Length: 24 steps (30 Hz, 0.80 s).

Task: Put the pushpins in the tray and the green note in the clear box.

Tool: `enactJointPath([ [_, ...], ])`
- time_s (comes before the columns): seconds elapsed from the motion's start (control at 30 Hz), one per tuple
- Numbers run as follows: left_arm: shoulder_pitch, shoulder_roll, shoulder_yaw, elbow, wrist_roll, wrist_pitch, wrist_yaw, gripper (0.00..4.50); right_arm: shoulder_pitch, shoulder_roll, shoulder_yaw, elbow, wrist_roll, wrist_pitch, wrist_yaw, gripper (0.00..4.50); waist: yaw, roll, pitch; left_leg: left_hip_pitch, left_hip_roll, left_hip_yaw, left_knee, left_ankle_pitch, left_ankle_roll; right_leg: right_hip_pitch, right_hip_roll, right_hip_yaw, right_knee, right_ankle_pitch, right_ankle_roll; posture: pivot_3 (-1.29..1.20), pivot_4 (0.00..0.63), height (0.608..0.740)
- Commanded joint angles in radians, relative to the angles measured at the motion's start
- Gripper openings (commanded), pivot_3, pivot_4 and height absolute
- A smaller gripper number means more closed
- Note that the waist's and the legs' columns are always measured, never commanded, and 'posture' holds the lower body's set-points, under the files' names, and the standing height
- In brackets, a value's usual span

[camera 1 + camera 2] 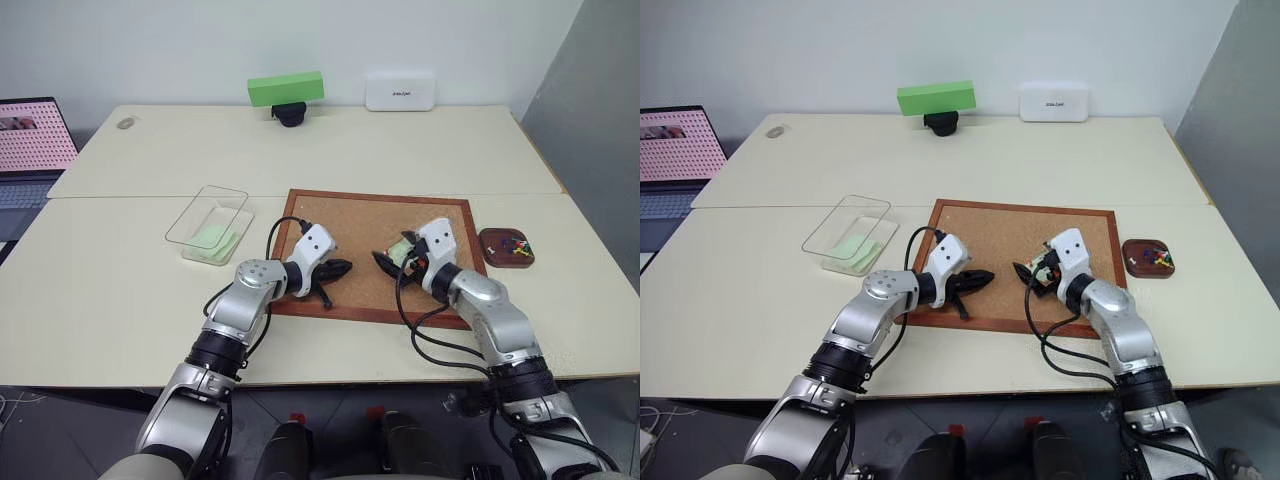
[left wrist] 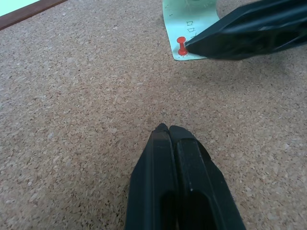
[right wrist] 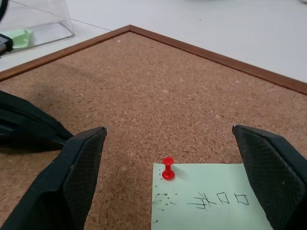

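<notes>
The right gripper [image 3: 168,179] stood wide open around the red pin [image 3: 168,168] holding the green note [image 3: 206,203] to the corkboard [image 1: 345,240]. Closing off-centre could crumple the thin, scribbled note or tip the pin. The left gripper [image 2: 169,130] rested shut nearby, holding nothing.

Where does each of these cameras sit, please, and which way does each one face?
Head stereo pair: looks forward and down over both arms at the corkboard, tray and clear box.
Left wrist: along the shut left gripper across the cork toward the red pushpin.
Right wrist: between the open right gripper fingers at the green note.
Shared: both wrist views show that pushpin and note.
</notes>
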<state>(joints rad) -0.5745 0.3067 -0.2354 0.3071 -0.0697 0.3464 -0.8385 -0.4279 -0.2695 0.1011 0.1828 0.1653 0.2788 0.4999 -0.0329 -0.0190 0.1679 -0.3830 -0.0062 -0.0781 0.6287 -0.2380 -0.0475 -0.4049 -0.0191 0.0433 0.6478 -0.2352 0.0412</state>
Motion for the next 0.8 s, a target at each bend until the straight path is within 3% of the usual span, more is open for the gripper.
enactJointPath([
  [0.03,0.033,0.012,-0.033,0.012,0.024,0.037,-0.005,0.00,-0.041,0.004,0.004,0.042,-0.026,-0.039,0.010,3.67,0.000,0.000,0.000,0.000,0.000,0.000,0.000,0.000,0.000,0.000,0.000,0.000,0.000,0.000,0.000,0.00,0.150,0.740],
  [0.63,0.031,0.014,-0.030,0.012,0.024,0.037,0.002,0.00,-0.071,0.025,0.009,0.110,-0.056,-0.078,0.058,0.16,-0.002,0.000,0.000,0.000,0.000,0.000,0.000,0.000,0.000,0.000,0.000,0.000,0.000,0.000,0.000,0.00,0.150,0.740],
  [0.8,0.030,0.012,-0.029,0.015,0.023,0.038,0.005,0.00,-0.069,0.021,-0.014,0.085,-0.037,-0.089,0.068,0.03,-0.004,0.000,0.000,0.001,0.000,0.000,0.000,0.000,0.000,0.000,0.000,0.000,0.001,0.000,0.000,0.00,0.150,0.740],
])
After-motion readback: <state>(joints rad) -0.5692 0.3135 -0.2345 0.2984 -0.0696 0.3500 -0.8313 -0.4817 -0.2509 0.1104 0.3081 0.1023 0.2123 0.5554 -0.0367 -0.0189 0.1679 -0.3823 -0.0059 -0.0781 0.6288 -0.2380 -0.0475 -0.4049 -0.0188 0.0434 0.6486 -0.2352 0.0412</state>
